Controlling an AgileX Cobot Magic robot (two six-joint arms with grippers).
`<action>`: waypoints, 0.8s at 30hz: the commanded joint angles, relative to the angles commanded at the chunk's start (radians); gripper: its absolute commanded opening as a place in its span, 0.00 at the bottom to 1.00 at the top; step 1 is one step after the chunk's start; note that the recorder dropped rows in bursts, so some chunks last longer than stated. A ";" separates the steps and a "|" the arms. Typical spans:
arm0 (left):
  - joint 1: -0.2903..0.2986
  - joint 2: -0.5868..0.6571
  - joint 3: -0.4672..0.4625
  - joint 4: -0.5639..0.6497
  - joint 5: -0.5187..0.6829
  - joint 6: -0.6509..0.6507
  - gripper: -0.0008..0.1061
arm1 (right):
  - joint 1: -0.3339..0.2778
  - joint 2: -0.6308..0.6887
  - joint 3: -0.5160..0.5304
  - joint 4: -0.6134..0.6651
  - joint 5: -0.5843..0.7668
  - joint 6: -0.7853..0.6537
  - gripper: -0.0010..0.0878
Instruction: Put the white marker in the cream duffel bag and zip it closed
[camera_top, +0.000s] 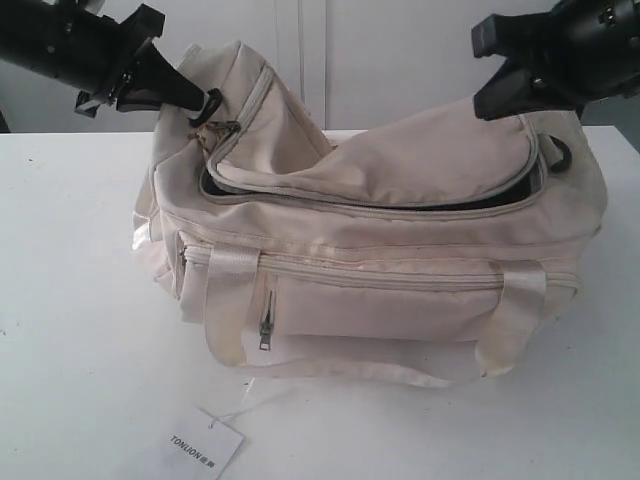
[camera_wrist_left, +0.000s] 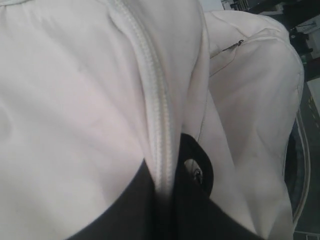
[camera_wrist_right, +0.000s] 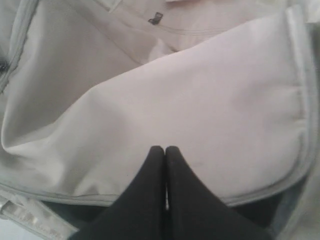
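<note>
The cream duffel bag (camera_top: 400, 270) lies on the white table, its curved top zip open along the front, where a dark gap (camera_top: 470, 206) shows. My left gripper (camera_wrist_left: 164, 182) is shut on the bag's zip tape (camera_wrist_left: 159, 115) at the bag's left end, beside a black D-ring (camera_top: 211, 103). My right gripper (camera_wrist_right: 165, 148) is shut with nothing between its fingers. It hovers over the loose top flap (camera_wrist_right: 200, 105) at the bag's right end. The white marker is out of view.
A white paper hang tag (camera_top: 206, 446) lies on the table (camera_top: 70, 300) in front of the bag, tied by a thin string. The front pocket's zip pull (camera_top: 266, 331) hangs between the two strap handles (camera_top: 225, 300).
</note>
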 joint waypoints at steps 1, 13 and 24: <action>0.000 0.000 0.000 -0.002 0.000 0.000 0.01 | 0.011 0.011 0.008 0.001 -0.016 0.000 0.01; 0.000 0.000 0.000 -0.009 0.004 0.000 0.01 | 0.033 0.128 0.031 0.001 -0.064 0.000 0.01; 0.000 0.000 0.000 -0.009 0.004 0.019 0.01 | 0.071 0.085 0.031 0.269 -0.023 -0.180 0.01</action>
